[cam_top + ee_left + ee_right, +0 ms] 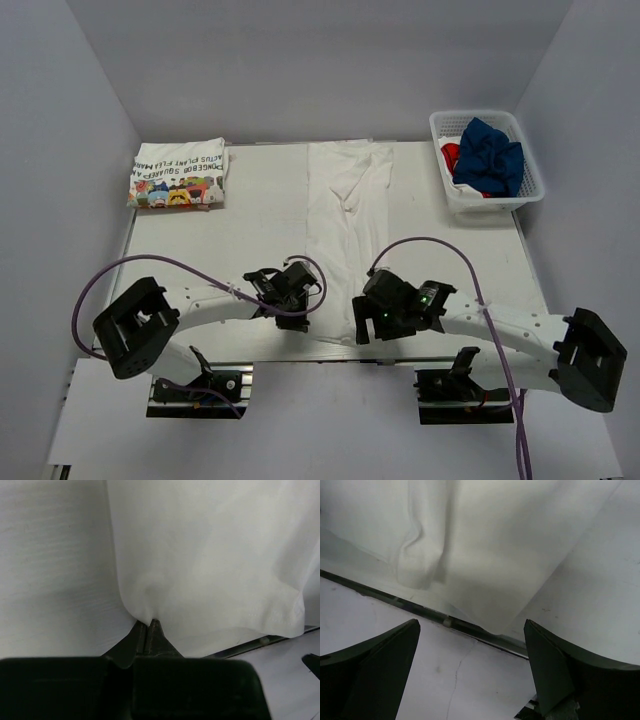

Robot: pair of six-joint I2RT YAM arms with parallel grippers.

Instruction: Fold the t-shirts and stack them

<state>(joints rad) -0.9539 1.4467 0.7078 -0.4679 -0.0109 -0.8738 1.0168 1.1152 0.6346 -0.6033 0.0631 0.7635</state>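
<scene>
A plain white t-shirt (345, 215) lies as a long strip down the middle of the table, its hem at the near edge. My left gripper (308, 288) sits at the strip's left edge near the hem; in the left wrist view the gripper (148, 623) is shut on a pinch of the white shirt (210, 560). My right gripper (360, 325) hovers open over the hem's right corner, its fingers (395, 650) wide apart above the white shirt (485, 545), touching nothing. A folded white tee with colourful print (178, 173) lies at the far left.
A white lattice basket (525, 185) at the far right holds a crumpled navy tee (490, 155) and a bit of red cloth (450, 152). The table's near edge (470, 630) runs right under the right gripper. Purple cables loop over both arms.
</scene>
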